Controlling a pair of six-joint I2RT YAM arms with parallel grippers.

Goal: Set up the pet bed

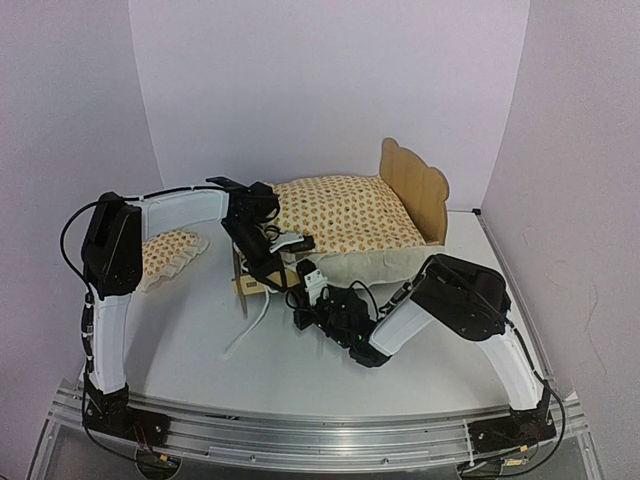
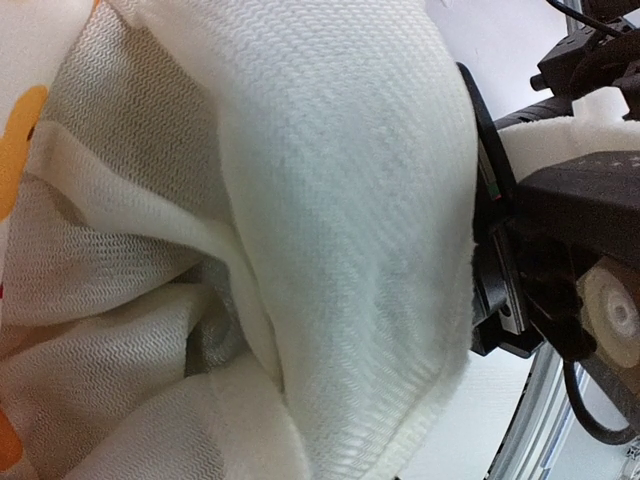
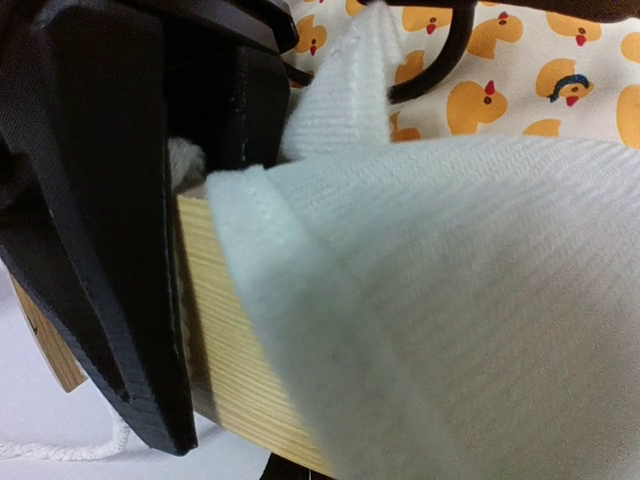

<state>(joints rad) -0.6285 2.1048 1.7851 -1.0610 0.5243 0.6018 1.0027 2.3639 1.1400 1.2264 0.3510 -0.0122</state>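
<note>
Evidently the cushion is being seated in the pet bed (image 1: 415,190), which is stood on the table (image 1: 250,375) with its scalloped headboard upright. The duck-printed cushion (image 1: 345,218) is laid over the frame and is bulged out over the side rail and the foot end. The left gripper (image 1: 272,243) is placed at the foot end of the pet bed, against the cushion's edge. Its jaws are buried in white cloth in the wrist view, so it cannot be told whether anything is clamped. The right gripper (image 1: 312,282) is set just outside the foot-end corner and is closed, with a plywood edge (image 3: 235,390) and a white fold draped over it close by; whether cloth is pinched cannot be told. The step would be best done if the overhanging hem is pressed down inside the plywood edge rather than dragged, and if the loose ties (image 1: 250,322) trailing beyond the foot end are kept from being trapped under the frame. The light frame could be shifted by a hard push, so it should be steadied. The small pillow (image 1: 172,252) is lying well apart, past the foot end. No brand, label or writing can be read; only yellow ducks are printed.
</note>
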